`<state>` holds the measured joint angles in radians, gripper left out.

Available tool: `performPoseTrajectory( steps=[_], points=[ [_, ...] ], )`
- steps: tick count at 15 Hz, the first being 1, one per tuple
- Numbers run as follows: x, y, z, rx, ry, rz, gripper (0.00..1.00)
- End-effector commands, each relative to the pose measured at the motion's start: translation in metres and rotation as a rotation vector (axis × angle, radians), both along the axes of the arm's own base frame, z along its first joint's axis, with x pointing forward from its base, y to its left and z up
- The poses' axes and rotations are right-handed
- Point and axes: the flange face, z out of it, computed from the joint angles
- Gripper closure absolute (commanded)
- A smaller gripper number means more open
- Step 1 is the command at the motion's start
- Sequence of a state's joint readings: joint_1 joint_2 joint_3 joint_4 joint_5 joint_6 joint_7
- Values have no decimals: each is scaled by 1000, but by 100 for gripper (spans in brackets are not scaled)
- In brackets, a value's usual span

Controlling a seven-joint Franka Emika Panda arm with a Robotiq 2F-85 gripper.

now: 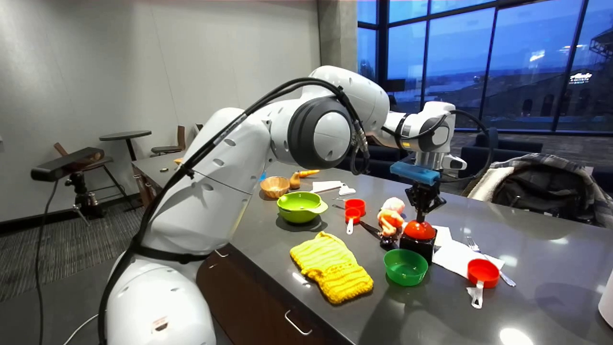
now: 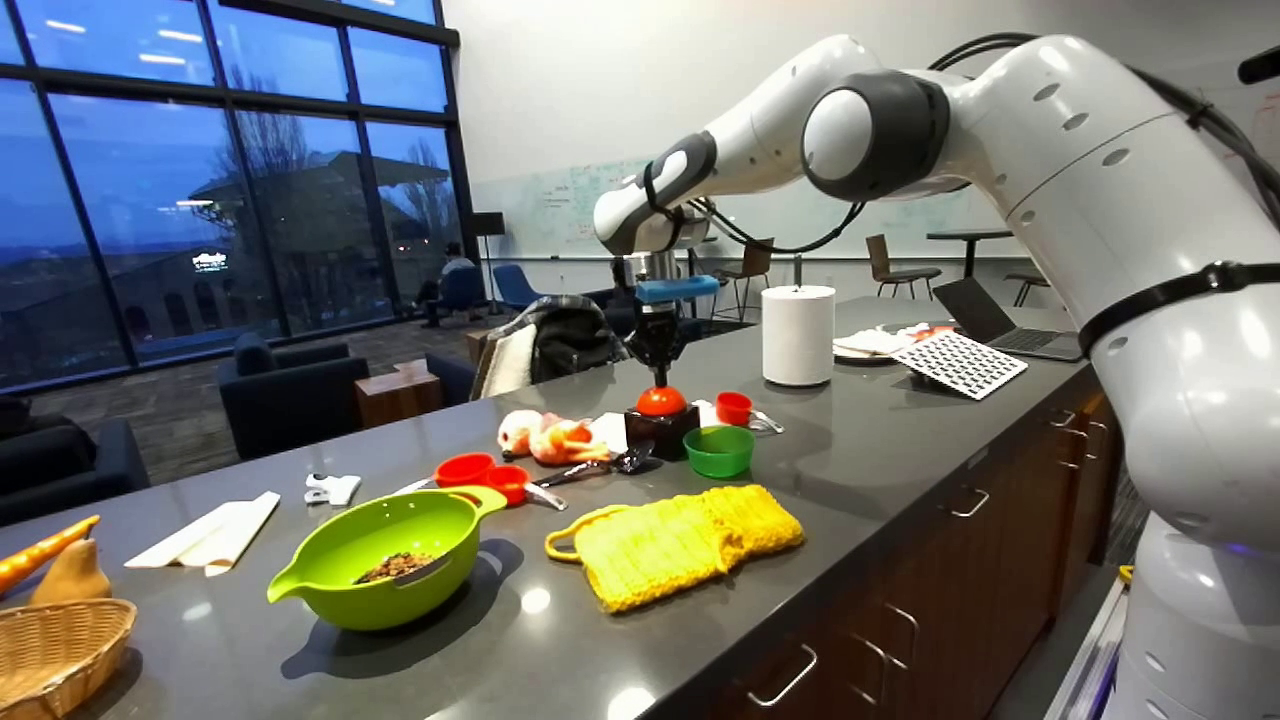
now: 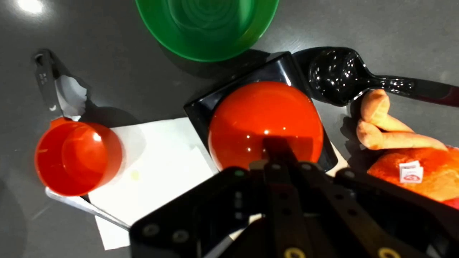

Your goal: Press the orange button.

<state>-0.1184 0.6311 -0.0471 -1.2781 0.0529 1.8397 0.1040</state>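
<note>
Touching 1 button [image 1: 419, 231], 1 hand [image 2: 661, 381], 3 cups [image 3: 79, 157] nearby

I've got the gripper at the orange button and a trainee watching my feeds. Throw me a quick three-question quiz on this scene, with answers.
1. True or false: the lime bowl holds small brown bits.
2. Multiple choice: the gripper at the orange button is a) wide open, b) shut, c) out of view.
3. Count: how many red cups show in an exterior view?

Key: 1. True. 2. b. 3. Three.
</note>
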Motion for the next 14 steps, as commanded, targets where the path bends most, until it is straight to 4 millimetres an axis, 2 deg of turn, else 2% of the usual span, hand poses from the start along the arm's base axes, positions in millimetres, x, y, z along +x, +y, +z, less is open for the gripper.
performPoseTrajectory(
  steps=[1, 4, 14],
  points=[
    [-9, 0, -31, 42, 49, -19, 100],
    [-12, -2, -36, 51, 58, -28, 100],
    [-11, -1, -33, 49, 52, -28, 100]
  ],
)
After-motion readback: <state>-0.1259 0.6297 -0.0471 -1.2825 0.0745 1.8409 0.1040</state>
